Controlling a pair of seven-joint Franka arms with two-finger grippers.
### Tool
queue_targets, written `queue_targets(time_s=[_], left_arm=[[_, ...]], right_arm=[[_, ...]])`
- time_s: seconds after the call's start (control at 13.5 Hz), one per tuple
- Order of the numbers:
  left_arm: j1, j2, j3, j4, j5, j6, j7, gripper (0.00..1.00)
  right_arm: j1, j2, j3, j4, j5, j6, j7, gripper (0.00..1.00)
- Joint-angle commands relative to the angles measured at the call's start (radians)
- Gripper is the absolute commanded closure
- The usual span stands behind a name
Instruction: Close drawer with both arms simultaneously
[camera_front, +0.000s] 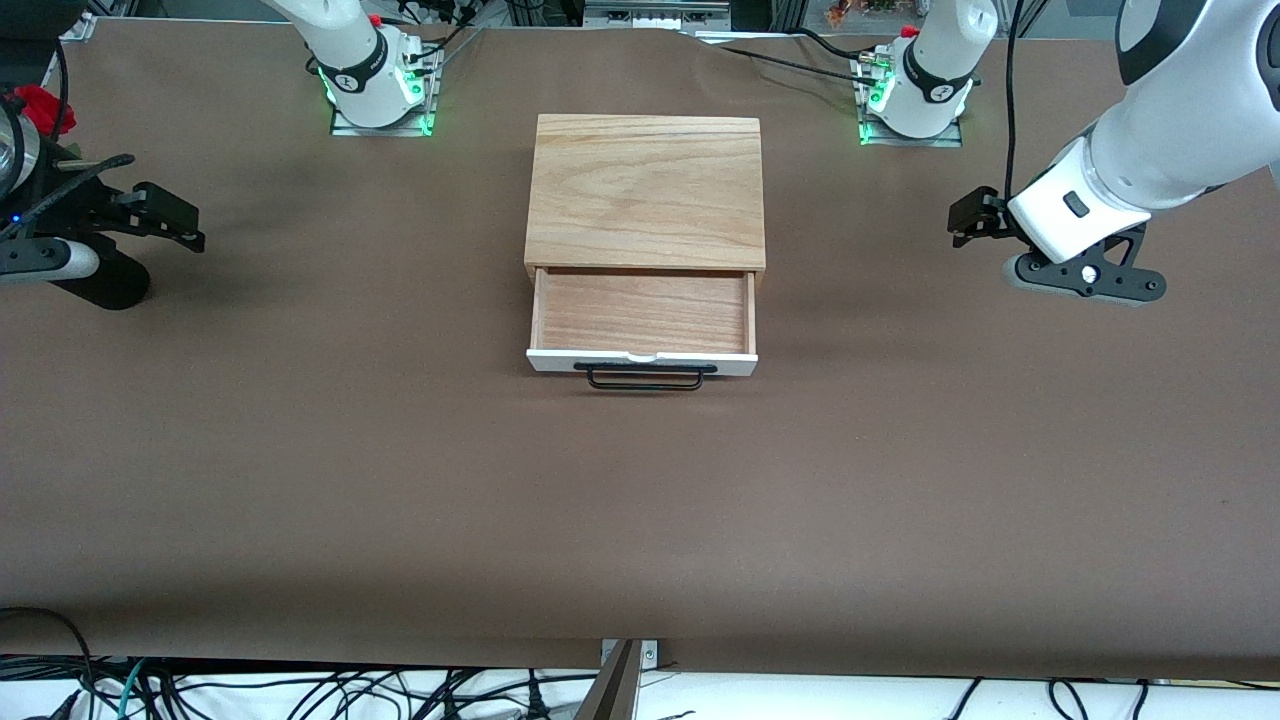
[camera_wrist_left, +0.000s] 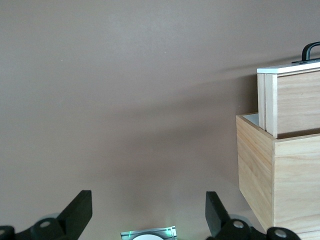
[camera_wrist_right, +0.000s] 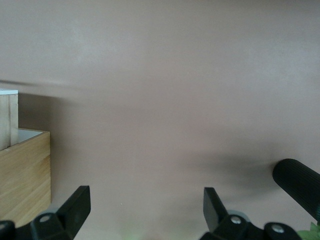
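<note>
Centrally on the brown surface (camera_front: 400, 500) sits the drawer (camera_front: 642, 312), pulled partway out of its wooden casing (camera_front: 646, 190) toward the front camera. Its light-wood tray holds nothing, and its white front panel (camera_front: 641, 362) carries a thin black wire handle (camera_front: 645, 376) on the side nearest that camera. The casing lies between the two arm bases and somewhat nearer the camera than they are.

Both grippers are well apart from the drawer, one toward each end of the surface. The left gripper (camera_wrist_left: 145, 212) hangs over bare surface toward the left arm's end; its wrist view shows its fingers (camera_wrist_left: 80, 210) spread wide with nothing between them, and the casing and the side of the pulled-out drawer at the edge of that view. The right gripper (camera_wrist_right: 145, 210) hangs over the surface toward the right arm's end, fingers likewise spread wide and holding nothing. A black ribbed cylinder (camera_wrist_right: 297, 185) shows in the corner of the right wrist view.
</note>
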Motion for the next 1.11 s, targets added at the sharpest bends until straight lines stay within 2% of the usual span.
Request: queue_targets(time_s=[0.0,0.22,0.45,0.59,0.89,1.04], left_arm=[[0.024,0.014,0.002,0.031,0.008,-0.024,0.017,0.0],[0.032,0.02,-0.004,0.031,-0.009,-0.02,-0.003,0.0],[0.03,0.02,-0.008,0.033,-0.009,-0.02,-0.001,0.0],[0.031,0.017,-0.009,0.028,-0.012,-0.025,-0.003,0.0],[0.028,0.02,-0.009,0.026,-0.017,-0.023,0.002,0.0],[0.028,0.043,-0.011,0.02,-0.095,-0.023,-0.001,0.0]], right_arm=[[-0.001,0.0,0.016,0.004,0.015,0.001,-0.016,0.0],[0.054,0.048,0.017,0.004,0.021,0.033,-0.019,0.0],[0.077,0.13,0.017,0.004,0.206,0.084,-0.01,0.0],[0.114,0.199,0.022,0.004,0.268,0.11,-0.006,0.0],[0.18,0.319,0.023,0.004,0.417,0.257,0.0,0.0],[0.235,0.39,0.023,0.004,0.473,0.349,0.018,0.0]])
